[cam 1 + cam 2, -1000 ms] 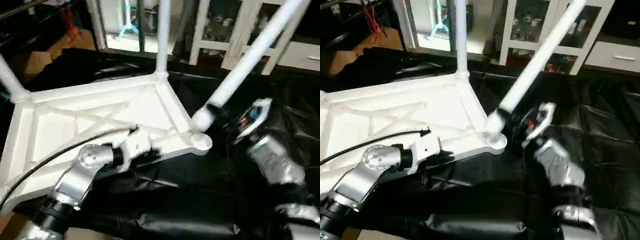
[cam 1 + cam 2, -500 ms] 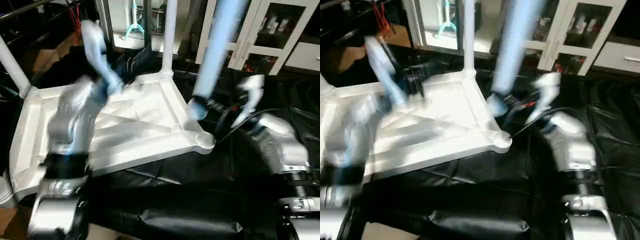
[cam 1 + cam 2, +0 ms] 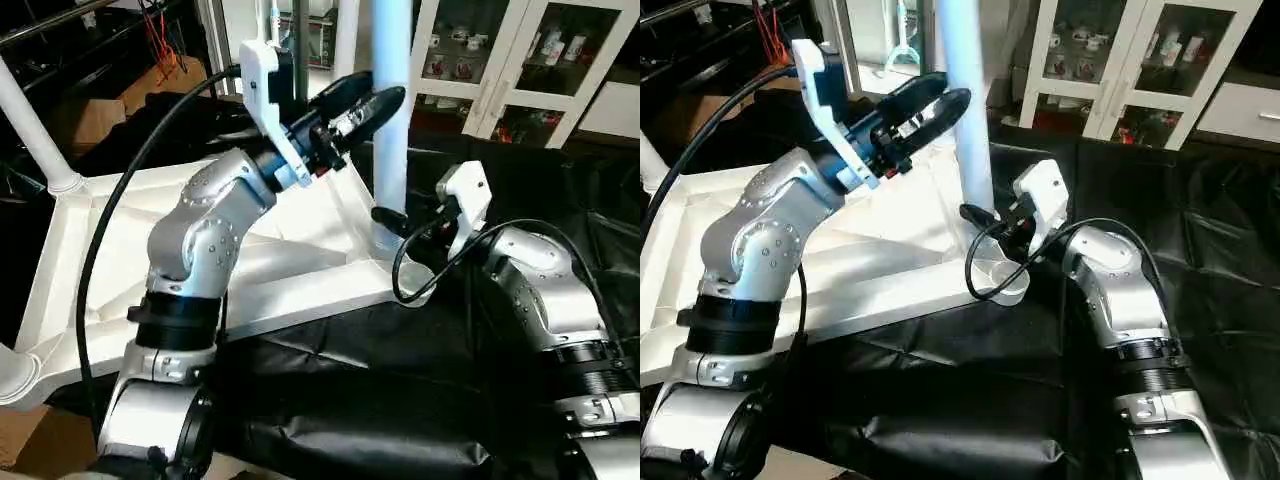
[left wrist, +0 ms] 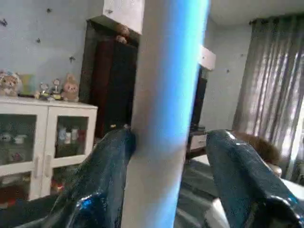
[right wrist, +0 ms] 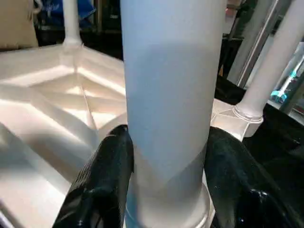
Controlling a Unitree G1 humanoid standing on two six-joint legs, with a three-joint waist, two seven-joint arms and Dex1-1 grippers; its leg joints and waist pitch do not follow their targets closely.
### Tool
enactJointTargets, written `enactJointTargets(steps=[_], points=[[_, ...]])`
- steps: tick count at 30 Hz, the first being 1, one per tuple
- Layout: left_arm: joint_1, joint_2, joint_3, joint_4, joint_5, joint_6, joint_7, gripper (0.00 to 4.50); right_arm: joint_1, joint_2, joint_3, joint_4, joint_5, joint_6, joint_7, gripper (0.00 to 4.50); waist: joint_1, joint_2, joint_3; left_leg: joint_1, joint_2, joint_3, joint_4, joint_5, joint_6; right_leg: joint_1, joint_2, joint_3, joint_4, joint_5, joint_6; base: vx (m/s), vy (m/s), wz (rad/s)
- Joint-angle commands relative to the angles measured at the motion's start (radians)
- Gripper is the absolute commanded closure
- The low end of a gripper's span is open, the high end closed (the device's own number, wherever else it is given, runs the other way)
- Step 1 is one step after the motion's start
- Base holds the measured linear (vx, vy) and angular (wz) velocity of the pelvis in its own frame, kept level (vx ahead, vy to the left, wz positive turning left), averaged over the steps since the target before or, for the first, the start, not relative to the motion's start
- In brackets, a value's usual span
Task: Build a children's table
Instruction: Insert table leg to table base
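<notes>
Lying upside down on black sheeting, the tabletop shows its ribbed underside, and a white leg stands upright in its near right corner socket. The right gripper has its fingers clamped on this leg low down, just above the socket. Higher up, the left gripper straddles the same leg with its fingers apart, one touching it. Other legs rise at far corners.

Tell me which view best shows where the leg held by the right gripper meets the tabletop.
The right wrist view: the leg's base sits in the tabletop's corner socket, between the right gripper's fingers. In the eye views, the gripper partly hides that joint. The left wrist view shows the shaft.
</notes>
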Motion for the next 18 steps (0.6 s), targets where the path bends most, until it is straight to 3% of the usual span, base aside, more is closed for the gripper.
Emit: enactJointTargets(steps=[1, 4, 6, 9, 10, 18], points=[[-0.022, -0.006, 0.004, -0.021, -0.043, 0.031, 0.003, 1.35, -0.030, -0.012, 0.032, -0.033, -0.028, -0.025, 0.020, 2.65, 0.003, -0.004, -0.078, 0.020, 0.045, -0.020, -0.045, 0.190, 0.137, 0.071, -0.072, 0.043, -0.041, 0.537, -0.312, 0.000, 0.000, 0.00], [-0.023, -0.006, 0.009, -0.028, -0.053, 0.053, 0.002, 1.02, -0.032, -0.027, 0.051, -0.033, -0.056, -0.044, 0.034, 2.65, 0.003, -0.004, -0.079, 0.019, 0.044, -0.019, -0.043, 0.197, 0.147, 0.072, -0.071, 0.043, -0.039, 0.550, -0.311, 0.000, 0.000, 0.00], [-0.024, -0.004, 0.013, -0.024, -0.039, 0.055, 0.013, 0.96, -0.032, -0.033, 0.058, -0.035, -0.072, -0.055, 0.032, 2.65, 0.003, -0.009, -0.080, 0.019, 0.044, -0.019, -0.042, 0.201, 0.151, 0.073, -0.070, 0.043, -0.039, 0.559, -0.307, 0.000, 0.000, 0.00], [-0.030, 0.004, 0.023, -0.004, -0.018, 0.049, 0.035, 0.95, -0.037, -0.033, 0.057, -0.025, -0.087, -0.075, 0.014, 2.65, 0.005, -0.007, -0.081, 0.017, 0.044, -0.020, -0.040, 0.217, 0.156, 0.072, -0.070, 0.042, -0.036, 0.571, -0.302, 0.000, 0.000, 0.00], [-0.031, 0.005, 0.025, 0.000, -0.016, 0.049, 0.038, 1.26, -0.038, -0.033, 0.056, -0.023, -0.088, -0.077, 0.010, 2.65, 0.005, -0.007, -0.081, 0.018, 0.044, -0.020, -0.040, 0.217, 0.158, 0.071, -0.070, 0.043, -0.036, 0.570, -0.301, 0.000, 0.000, 0.00], [-0.054, 0.027, 0.080, 0.055, -0.006, 0.027, 0.121, 1.80, -0.051, -0.019, 0.043, 0.002, -0.081, -0.101, -0.013, 2.65, 0.006, -0.007, -0.083, 0.019, 0.044, -0.020, -0.039, 0.226, 0.160, 0.071, -0.069, 0.042, -0.033, 0.568, -0.304, 0.000, 0.000, 0.00]])
